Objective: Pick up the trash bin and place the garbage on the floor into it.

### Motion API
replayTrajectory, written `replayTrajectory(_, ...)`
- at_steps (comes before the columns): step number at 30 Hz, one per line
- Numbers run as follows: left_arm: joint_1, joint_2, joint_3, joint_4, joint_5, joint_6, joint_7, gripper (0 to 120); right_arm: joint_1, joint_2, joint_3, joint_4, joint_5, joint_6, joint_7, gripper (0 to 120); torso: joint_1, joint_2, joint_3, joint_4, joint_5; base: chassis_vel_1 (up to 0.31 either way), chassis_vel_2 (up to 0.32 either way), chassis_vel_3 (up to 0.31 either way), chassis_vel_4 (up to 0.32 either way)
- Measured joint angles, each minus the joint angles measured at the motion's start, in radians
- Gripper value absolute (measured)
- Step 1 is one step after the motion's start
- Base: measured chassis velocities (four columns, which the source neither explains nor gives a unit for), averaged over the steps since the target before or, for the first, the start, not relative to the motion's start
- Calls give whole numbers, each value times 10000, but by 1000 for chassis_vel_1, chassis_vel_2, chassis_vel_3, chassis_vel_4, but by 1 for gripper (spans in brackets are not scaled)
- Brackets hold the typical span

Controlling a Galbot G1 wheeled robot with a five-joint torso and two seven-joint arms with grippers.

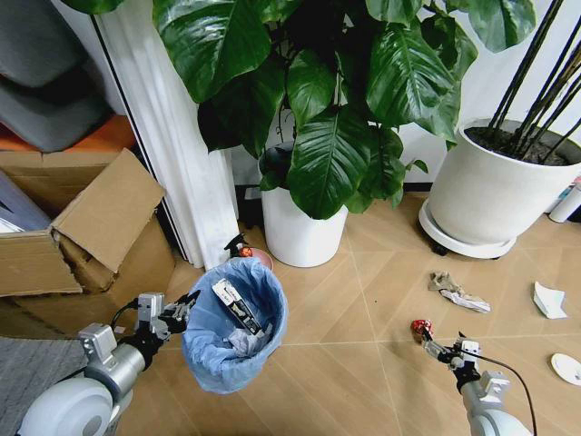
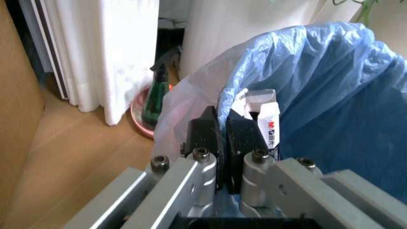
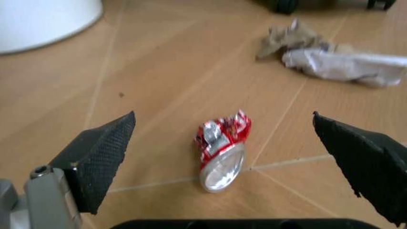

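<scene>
Right gripper (image 3: 222,143) spread wide above crushed red can (image 3: 222,145)

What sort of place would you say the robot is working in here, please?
Probably a lived-in indoor room, perhaps a home or office corner: herringbone wood-look floor, large potted plants by a white curtain, and a cardboard box.

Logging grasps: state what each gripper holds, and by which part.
The left gripper pinches the trash bin by its bag-lined rim. The right gripper holds nothing, open around a crushed red can.
</scene>
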Motion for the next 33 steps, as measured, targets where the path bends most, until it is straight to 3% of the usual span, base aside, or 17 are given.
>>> replayTrajectory(7,53,67,-91,19,-3,-3,-12,0,1197,330,-327,-1554,-273,-101,-58,100,0,-1,0,0,0,0,0,0,0)
replayTrajectory(20,-94,107,-45,174,-61,-6,-54,0,1923,536,-489,-2431,-378,-164,-116,100,0,-2,0,-1,-1,0,0,0,0)
replayTrajectory(33,-268,147,-16,311,-185,0,-90,0,2208,535,-607,-2838,-263,-226,-356,58,0,-2,0,-1,-1,0,0,0,0)
